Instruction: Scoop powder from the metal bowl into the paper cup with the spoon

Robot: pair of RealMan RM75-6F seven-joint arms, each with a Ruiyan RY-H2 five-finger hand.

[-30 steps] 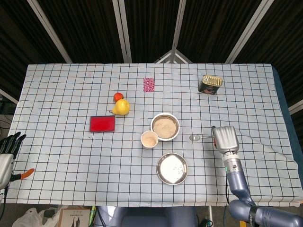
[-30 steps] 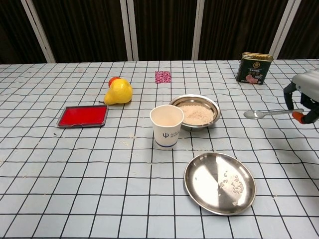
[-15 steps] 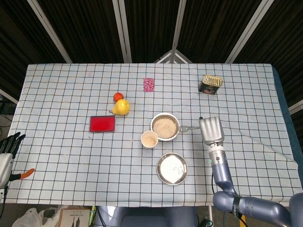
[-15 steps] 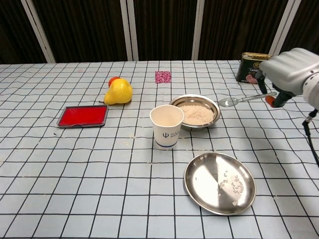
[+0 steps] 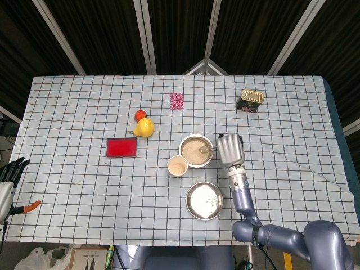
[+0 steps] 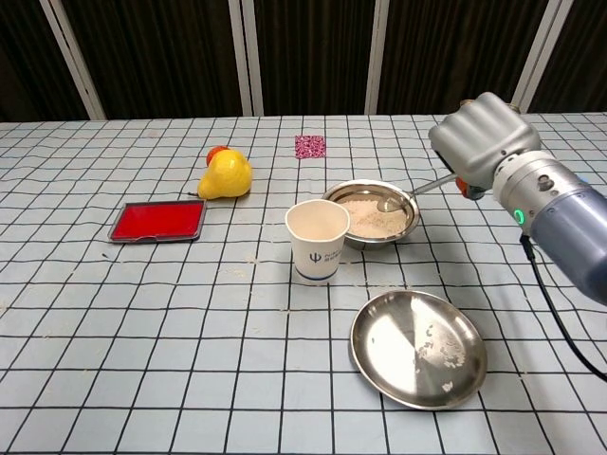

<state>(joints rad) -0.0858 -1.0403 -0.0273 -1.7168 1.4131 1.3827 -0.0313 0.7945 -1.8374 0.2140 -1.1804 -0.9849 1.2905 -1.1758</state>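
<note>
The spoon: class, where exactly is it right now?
The right hand holds the spoon over the metal bowl's right side, behind the paper cup.

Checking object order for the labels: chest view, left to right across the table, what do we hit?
Red tray → yellow pear → paper cup → metal bowl with powder → right hand holding the spoon. The empty steel plate overlaps the bowl's span, so I left it out.

Paper cup (image 6: 317, 240) just beside metal bowl (image 6: 372, 214), front-left; tight gap between. Empty steel plate (image 6: 418, 348) near both, in front. Bowl's right side taken by right hand (image 6: 481, 140). Pear (image 6: 225, 175), red tray (image 6: 156, 221) well apart left; open desk (image 6: 142, 351) around them.
</note>
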